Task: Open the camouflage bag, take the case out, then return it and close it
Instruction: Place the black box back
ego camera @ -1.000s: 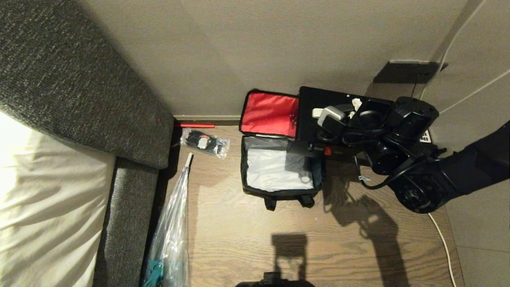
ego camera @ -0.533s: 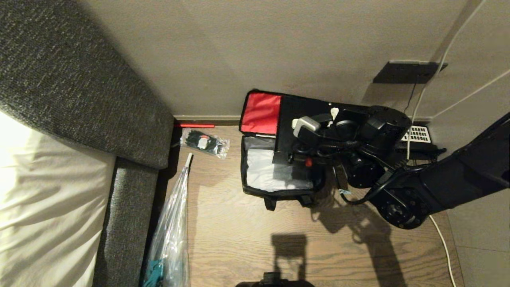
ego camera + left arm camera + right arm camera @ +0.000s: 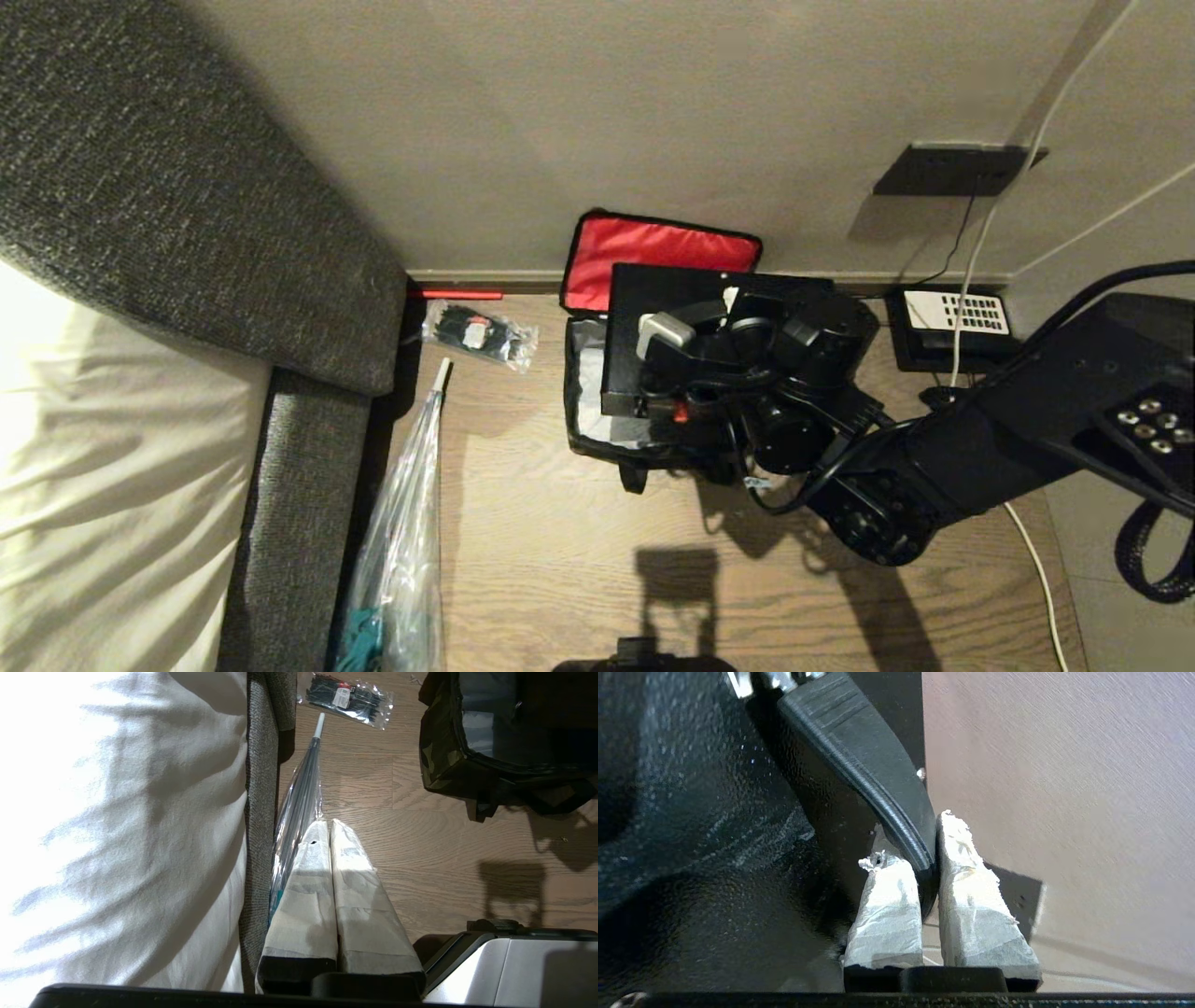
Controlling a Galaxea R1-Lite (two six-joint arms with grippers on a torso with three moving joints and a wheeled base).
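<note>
The camouflage bag [image 3: 597,455] stands open on the wooden floor by the wall, its red-lined lid [image 3: 653,252] leaning back. In the left wrist view the bag [image 3: 441,760] shows its camouflage side and pale inside. A black hard case [image 3: 653,303] hangs over the bag's opening and hides most of it. My right gripper [image 3: 733,308] holds the case from the right. In the right wrist view that gripper [image 3: 920,849] is shut on the case's black handle [image 3: 878,779], beside the case's textured body [image 3: 691,835]. My left gripper [image 3: 329,823] is parked high near the sofa, shut and empty.
A grey sofa [image 3: 187,233] with a white cushion fills the left. A wrapped umbrella [image 3: 406,532] and a packet of black ties [image 3: 481,336] lie beside it. A black telephone [image 3: 952,317] sits by the wall at right, with a white cable [image 3: 1036,560] on the floor.
My right arm has swung left with the case, from beside the bag to over its opening. The telephone behind it has come into view.
</note>
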